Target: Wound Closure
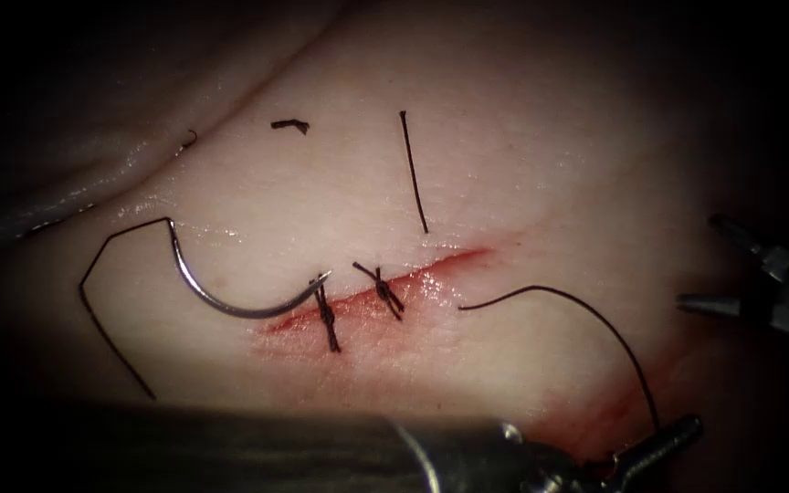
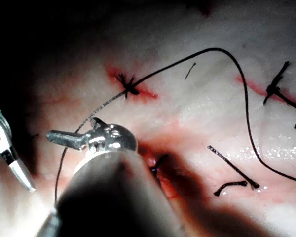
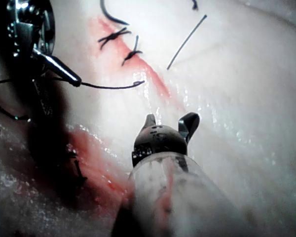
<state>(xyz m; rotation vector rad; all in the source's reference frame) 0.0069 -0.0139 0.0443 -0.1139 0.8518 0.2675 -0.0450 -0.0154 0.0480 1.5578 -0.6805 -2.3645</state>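
Pale tissue [image 1: 522, 164] spreads under the light, dark at its edges, with a red cut [image 1: 385, 290] slanting across it. At the lower edge of the endoscope view the left tool [image 1: 664, 441] has its fingers open beside the thread [image 1: 595, 315] — that strand arcs up from them and ends free just beside the cut. At the right edge the right tool [image 1: 732, 269] has its fingers spread apart, grasping nothing, well clear of the cut. Two dark knots [image 1: 378, 290] sit across the cut. Left of them the curved needle [image 1: 230, 297] lies loose on the tissue, held by neither tool, its tip touching the left knot. Cut ends of thread [image 1: 413, 169] lie above the cut, and red fluid [image 1: 303, 329] stains its lower edge.
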